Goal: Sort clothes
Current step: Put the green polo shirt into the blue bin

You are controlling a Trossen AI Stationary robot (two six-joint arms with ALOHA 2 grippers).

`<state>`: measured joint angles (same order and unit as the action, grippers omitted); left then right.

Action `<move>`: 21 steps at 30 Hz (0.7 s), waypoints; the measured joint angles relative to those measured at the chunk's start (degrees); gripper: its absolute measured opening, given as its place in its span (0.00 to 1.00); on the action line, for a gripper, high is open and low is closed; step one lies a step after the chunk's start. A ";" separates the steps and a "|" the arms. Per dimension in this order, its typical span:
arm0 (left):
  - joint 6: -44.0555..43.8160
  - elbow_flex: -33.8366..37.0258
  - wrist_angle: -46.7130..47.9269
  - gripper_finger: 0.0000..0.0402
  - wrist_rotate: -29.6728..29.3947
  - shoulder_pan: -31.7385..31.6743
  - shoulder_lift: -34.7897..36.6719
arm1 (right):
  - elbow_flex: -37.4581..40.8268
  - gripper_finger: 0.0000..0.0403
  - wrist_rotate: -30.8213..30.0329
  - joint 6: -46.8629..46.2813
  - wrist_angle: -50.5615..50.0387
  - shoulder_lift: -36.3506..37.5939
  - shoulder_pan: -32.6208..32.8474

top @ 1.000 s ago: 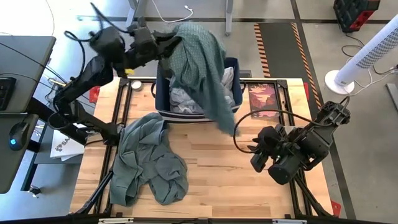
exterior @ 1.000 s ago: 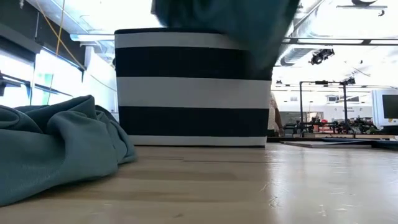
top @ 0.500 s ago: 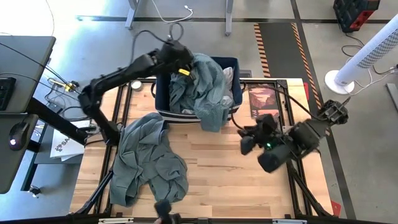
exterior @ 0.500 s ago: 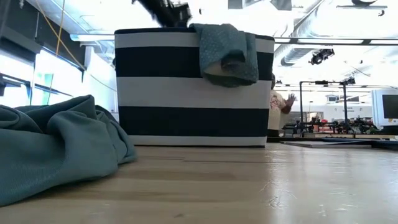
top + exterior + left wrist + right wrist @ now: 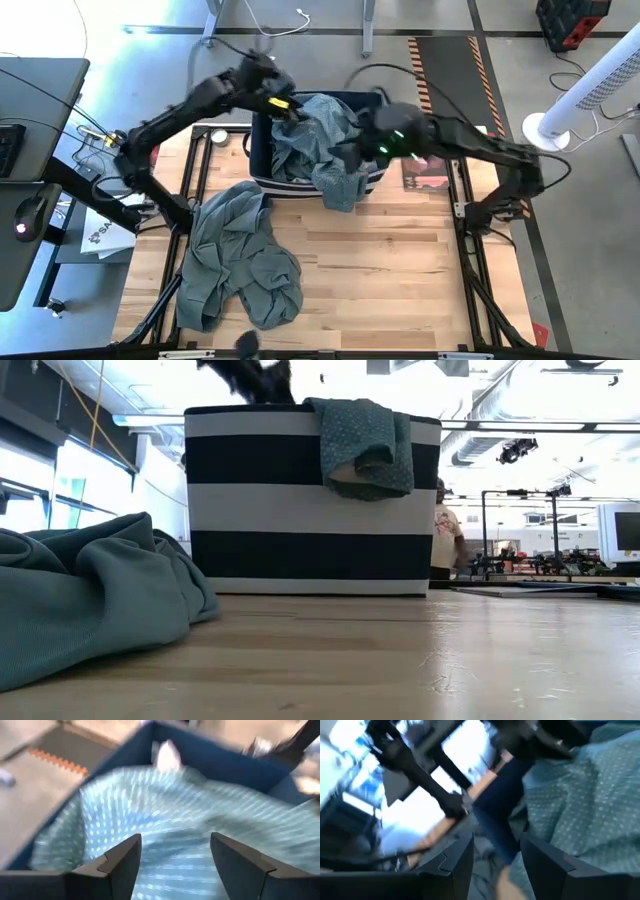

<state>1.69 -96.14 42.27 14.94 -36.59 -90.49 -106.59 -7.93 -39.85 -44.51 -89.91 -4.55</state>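
Note:
A teal dotted garment point(image 5: 320, 140) lies on top of the navy striped bin point(image 5: 378, 100) at the table's far edge. One end of it point(image 5: 365, 445) hangs folded over the bin's near rim. Pale clothes point(image 5: 290, 165) show beneath it in the bin. My left gripper point(image 5: 283, 108) hovers open over the bin's left part, just above the dotted cloth point(image 5: 175, 810). My right gripper point(image 5: 360, 150) reaches in from the right over the bin, open, with the dotted garment point(image 5: 580, 805) beside it. A grey-green garment point(image 5: 240, 260) lies heaped on the table's near left.
A dark picture board point(image 5: 425, 160) lies on the table right of the bin. Bare wood point(image 5: 400, 270) stretches across the near right. A person point(image 5: 445, 540) stands in the room behind the table. A white fan point(image 5: 585, 100) stands off the right edge.
The dotted garment, which hung spread out under my left gripper, has dropped into the bin, one end folding over the near rim. My left gripper has come down toward the bin. My right arm has swung from the table's near right toward the far edge, over the bin.

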 joint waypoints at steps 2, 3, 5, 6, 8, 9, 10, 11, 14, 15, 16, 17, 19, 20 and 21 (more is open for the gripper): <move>-2.16 -0.92 -0.18 0.59 -0.16 0.36 3.59 | 0.02 0.39 8.64 3.99 0.71 -2.76 -4.94; -3.28 -1.21 -0.63 0.59 -0.53 0.53 5.54 | 0.04 0.39 12.19 6.21 0.89 -4.19 -7.15; -4.68 -1.33 -1.03 0.59 -1.83 0.82 9.20 | 0.04 0.39 16.68 11.00 0.69 -7.23 -11.17; -5.52 -1.33 -0.85 0.59 -2.80 1.05 11.04 | 0.04 0.39 18.43 13.25 0.47 -8.87 -13.25; -7.73 -1.30 0.67 0.59 -5.05 1.60 14.10 | 0.04 0.39 21.21 17.51 -0.57 -12.59 -17.11; -8.94 -1.29 1.32 0.59 -6.16 1.89 15.53 | 0.04 0.39 22.29 19.34 -1.51 -14.52 -18.83; -9.78 -1.28 1.85 0.59 -7.66 2.14 16.87 | 0.07 0.39 23.16 21.21 -2.58 -16.49 -20.48; -10.41 -1.28 2.32 0.59 -9.29 2.48 18.08 | 0.10 0.39 23.44 23.12 -3.67 -18.40 -21.87; -11.77 -1.28 4.15 0.59 -15.05 3.34 20.68 | 0.03 0.39 20.80 27.99 -7.58 -23.65 -25.45; -12.55 -1.28 4.60 0.59 -17.31 3.58 21.10 | -0.04 0.39 19.01 29.58 -8.88 -25.45 -26.29; -13.92 -1.28 5.01 0.59 -19.80 3.87 21.38 | -0.07 0.39 16.80 31.48 -10.25 -27.37 -27.04; -15.51 -1.26 5.32 0.59 -21.88 4.10 21.53 | -0.07 0.39 14.67 33.27 -11.34 -29.37 -27.62; -18.56 -1.22 6.05 0.59 -25.22 4.46 21.73 | -0.07 0.39 11.90 36.57 -12.77 -32.70 -28.55; -19.78 -1.22 6.33 0.59 -26.23 4.65 21.78 | -0.15 0.39 11.37 37.81 -12.92 -33.99 -28.81; -20.57 -1.22 6.50 0.59 -26.90 4.81 21.81 | -0.22 0.39 11.31 38.56 -12.94 -35.04 -28.88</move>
<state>-18.88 -97.36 48.77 -11.97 -31.78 -68.69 -106.80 3.38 -1.29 -57.45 -124.95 -33.43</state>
